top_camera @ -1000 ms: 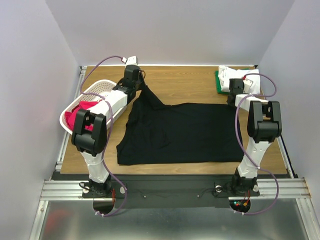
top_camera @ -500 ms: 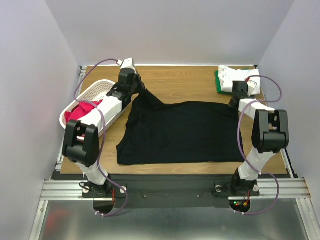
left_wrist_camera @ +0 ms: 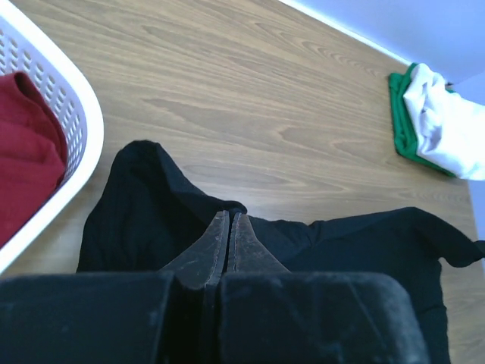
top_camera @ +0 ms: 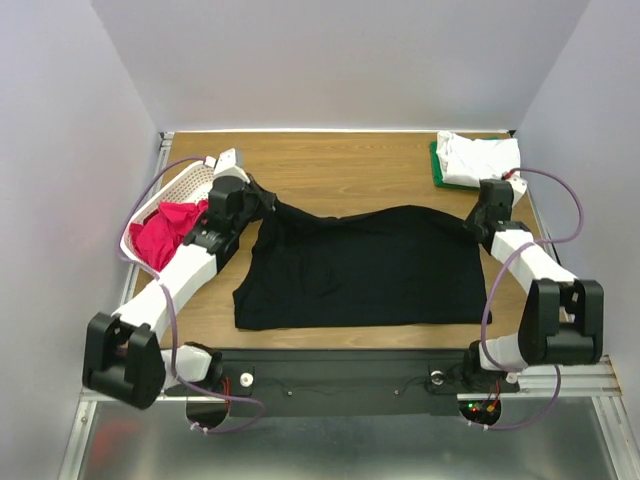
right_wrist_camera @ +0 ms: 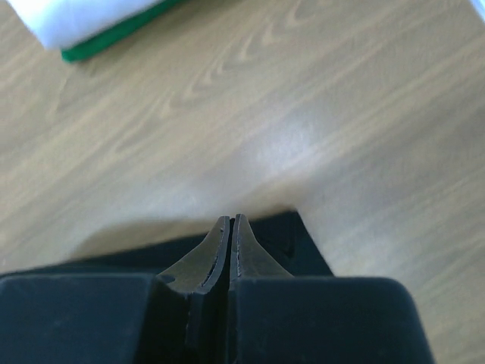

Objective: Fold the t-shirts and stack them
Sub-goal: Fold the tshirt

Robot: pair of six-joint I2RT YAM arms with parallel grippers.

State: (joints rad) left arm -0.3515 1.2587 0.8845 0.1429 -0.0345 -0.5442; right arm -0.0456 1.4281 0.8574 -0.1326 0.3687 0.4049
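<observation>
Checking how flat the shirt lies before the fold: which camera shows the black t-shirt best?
The top external view: the whole black t-shirt lies spread on the table. The left wrist view shows only its far part, from the left side to the right end; the right wrist view shows only one corner by the right gripper.

Counter (top_camera: 350, 165) layout, quick rundown
Big t-shirt (top_camera: 360, 265) lay spread across the middle. The basket (top_camera: 183, 183) sat left of it with a bunched shirt (top_camera: 160, 232) inside, and in the far right corner one folded shirt (top_camera: 480, 155) sat on another (top_camera: 437, 166).
</observation>
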